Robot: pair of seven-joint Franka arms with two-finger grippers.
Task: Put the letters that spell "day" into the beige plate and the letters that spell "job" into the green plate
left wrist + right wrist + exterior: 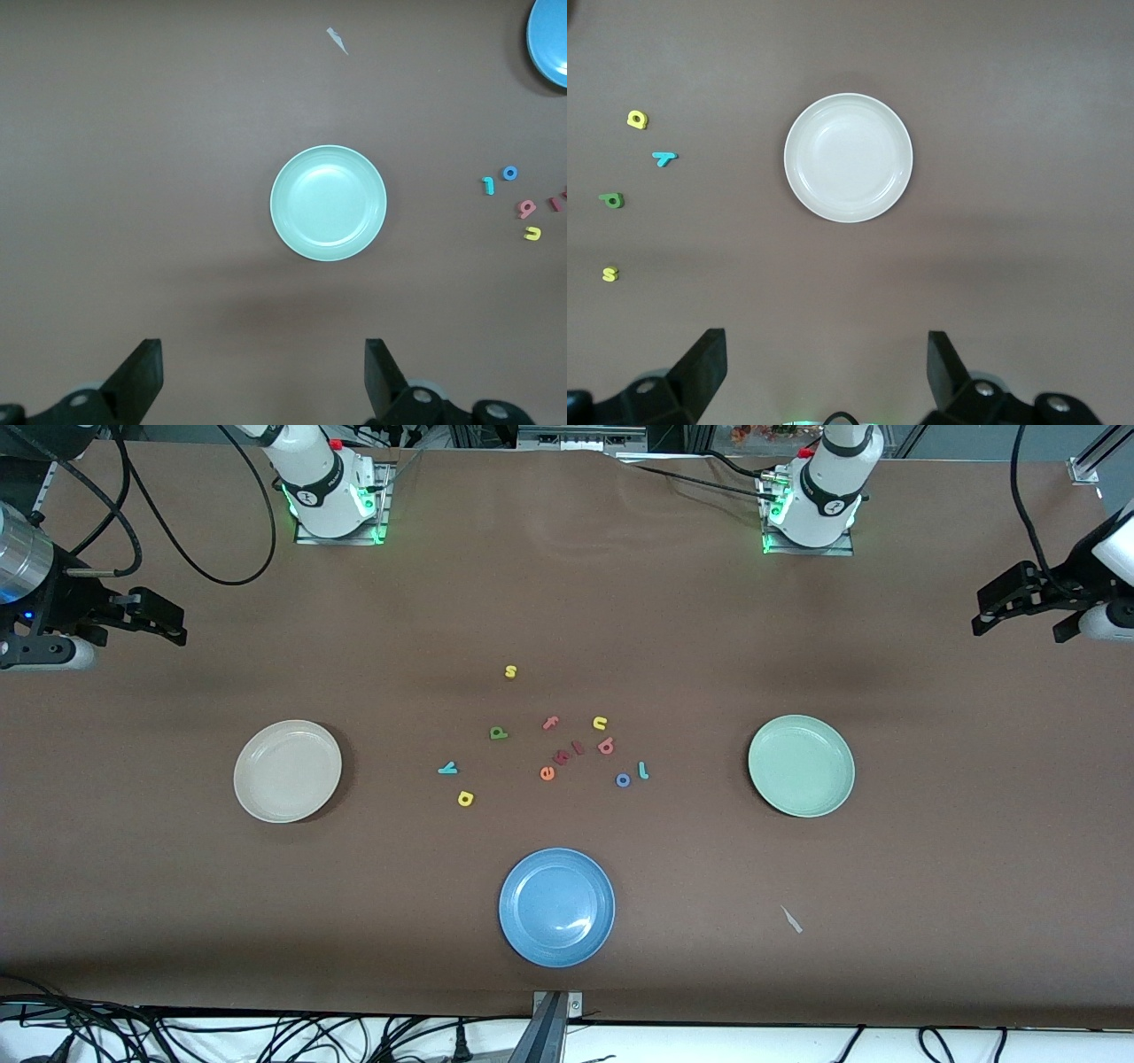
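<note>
High above the brown table [567, 602], both grippers, left [261, 376] and right [824, 372], hang with fingers apart.

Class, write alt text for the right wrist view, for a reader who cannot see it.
An empty beige plate lies on a brown table, seen from straight above. Beside it lie four small foam letters: yellow "a", teal "y", dark green "d", yellow "s". The right gripper hangs open over bare table.
</note>
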